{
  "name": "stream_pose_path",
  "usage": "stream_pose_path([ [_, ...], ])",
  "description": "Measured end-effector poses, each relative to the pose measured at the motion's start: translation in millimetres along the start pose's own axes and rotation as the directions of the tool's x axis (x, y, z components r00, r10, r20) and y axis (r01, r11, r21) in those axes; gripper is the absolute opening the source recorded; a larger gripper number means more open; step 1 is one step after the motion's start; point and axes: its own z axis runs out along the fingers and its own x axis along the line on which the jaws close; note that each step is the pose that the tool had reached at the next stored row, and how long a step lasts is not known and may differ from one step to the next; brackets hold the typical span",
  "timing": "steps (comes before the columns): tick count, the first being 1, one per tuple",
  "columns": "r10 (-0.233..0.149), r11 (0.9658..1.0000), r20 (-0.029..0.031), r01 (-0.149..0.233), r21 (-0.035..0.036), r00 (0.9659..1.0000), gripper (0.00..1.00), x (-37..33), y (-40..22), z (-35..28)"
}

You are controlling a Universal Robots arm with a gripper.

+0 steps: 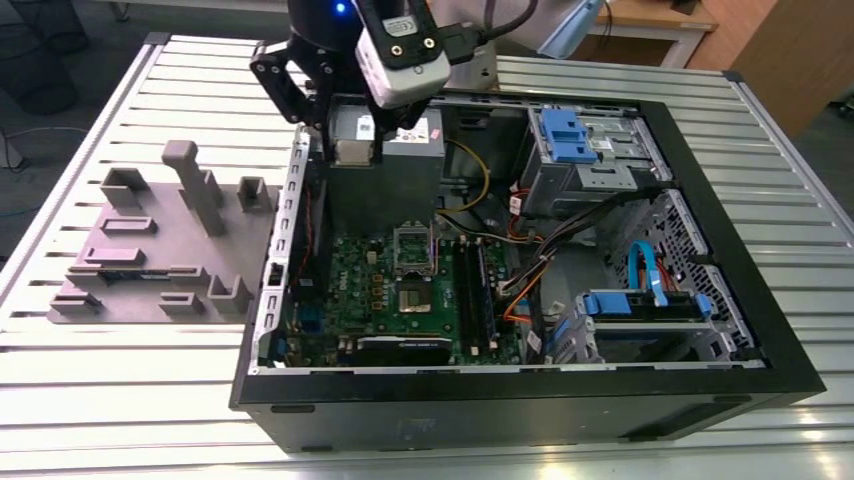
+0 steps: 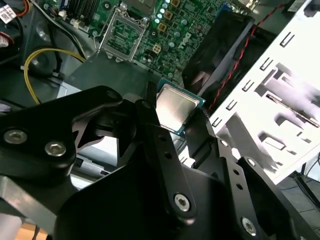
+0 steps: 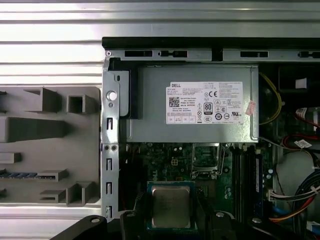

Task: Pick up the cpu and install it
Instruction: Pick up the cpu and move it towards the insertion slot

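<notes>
- Black tool [image 2: 176, 119] pinched cpu [image 2: 174, 104] by two edges
- It hung over open case [image 1: 534, 398], apart from socket [image 2: 122, 32]
- Grey tray [image 1: 147, 282] sat beside case on tabletop [image 1: 134, 405]

Exterior view overlooks the computer case [image 1: 534, 400]; both wrist views, close above its motherboard [image 2: 175, 30] [image 3: 165, 161], share the cpu [image 2: 175, 107] [image 3: 171, 206].

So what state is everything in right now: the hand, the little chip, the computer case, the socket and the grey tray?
hand: shut on the cpu, raised above the computer case.
cpu: gripped by two edges, silver top showing, not yet installed.
computer case: lying on its side, panel off, insides exposed.
socket: appears empty, dark centre bare.
tray: flat on the table, beside the case.
</notes>
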Motion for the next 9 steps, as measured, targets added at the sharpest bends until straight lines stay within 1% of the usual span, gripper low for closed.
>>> stream_pose_path([
  [3,0.001,1.0,0.0001,-0.001,-0.0001,1.0,0.47,-0.7,-4.3,0.4],
  [5,0.001,1.0,0.0001,-0.001,-0.0001,1.0,0.47,-2.5,-5.7,0.6],
  [7,0.001,1.0,0.0,-0.001,0.0,1.0,0.47,-6.4,-5.7,0.5],
  [9,0.001,1.0,0.0,-0.001,0.0,1.0,0.47,-12.5,-5.6,0.5],
])
